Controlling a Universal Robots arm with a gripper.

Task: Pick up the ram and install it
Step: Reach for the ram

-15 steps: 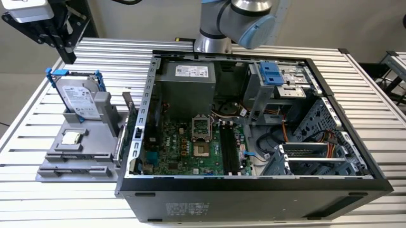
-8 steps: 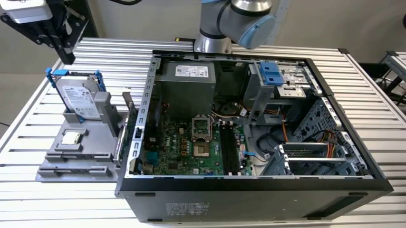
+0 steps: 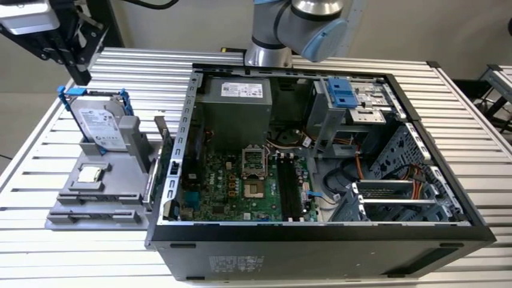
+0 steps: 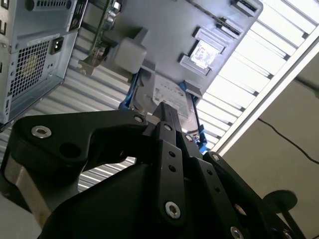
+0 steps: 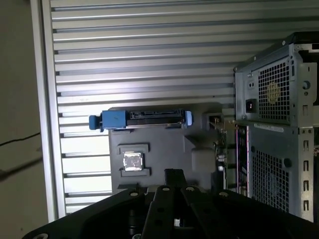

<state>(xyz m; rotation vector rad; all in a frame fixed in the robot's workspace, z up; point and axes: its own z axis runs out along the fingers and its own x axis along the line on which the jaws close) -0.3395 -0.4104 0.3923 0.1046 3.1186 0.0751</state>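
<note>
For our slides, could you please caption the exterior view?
Open case on slatted table, tray with hard drive beside it, pincer above the tray.

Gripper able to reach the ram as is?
Likely yes: the ram sits in the slots at the gray holder's front, top edge uncovered, and the gripper hangs above the holder.

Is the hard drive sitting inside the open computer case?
No, the hard drive stands in a grey holder on the slatted table, outside the computer case.
</note>
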